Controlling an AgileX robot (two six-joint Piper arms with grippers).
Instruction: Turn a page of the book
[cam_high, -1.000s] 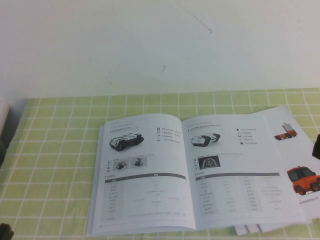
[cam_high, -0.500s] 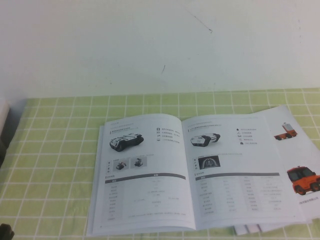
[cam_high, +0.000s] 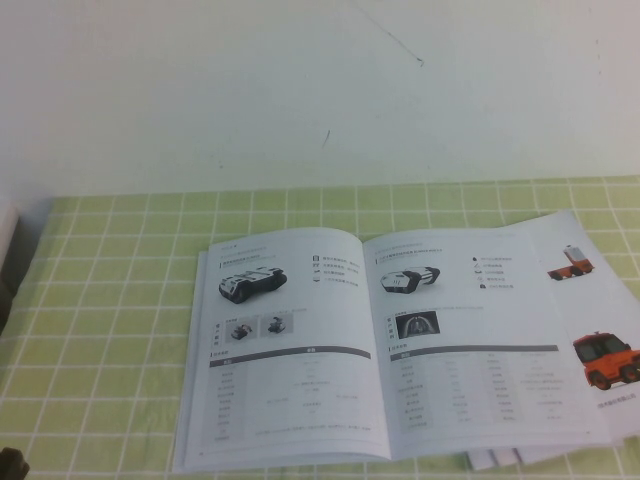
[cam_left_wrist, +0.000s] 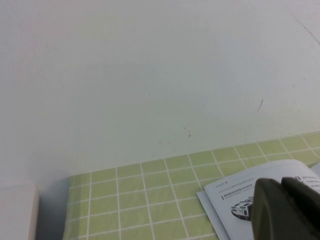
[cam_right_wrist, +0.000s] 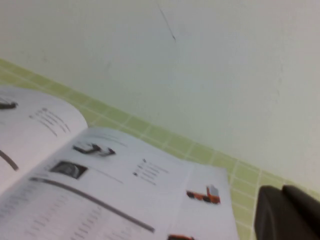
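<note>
Left gripper (cam_high: 8, 465) of mine sits at the near left corner of the table in the high view, only a dark sliver of it showing, well apart from the book (cam_high: 372, 300). From its own wrist camera the left gripper (cam_left_wrist: 282, 192) is a dark mass low in front of the book's far left corner, and I cannot tell whether it is released or clenched; it holds nothing that I can see.

A green checked tablecloth (cam_high: 110, 300) covers the table, with a white wall (cam_high: 300, 90) behind it. The book lies open and flat near the middle. The page (cam_high: 290, 400) is its left-hand leaf, face up, showing a black-and-white vehicle, two small dark chassis pictures and a table under a grey bar. Across the spine, the right-hand leaf (cam_high: 480, 390) shows one black-and-white vehicle above another grey-barred table. Past its outer edge a sheet with orange vehicles (cam_high: 590, 300) juts out to the right.

My right gripper (cam_right_wrist: 284, 197) appears only in its wrist view, a dark shape beyond that orange-vehicle sheet's corner, touching no paper; its state I cannot tell either.
</note>
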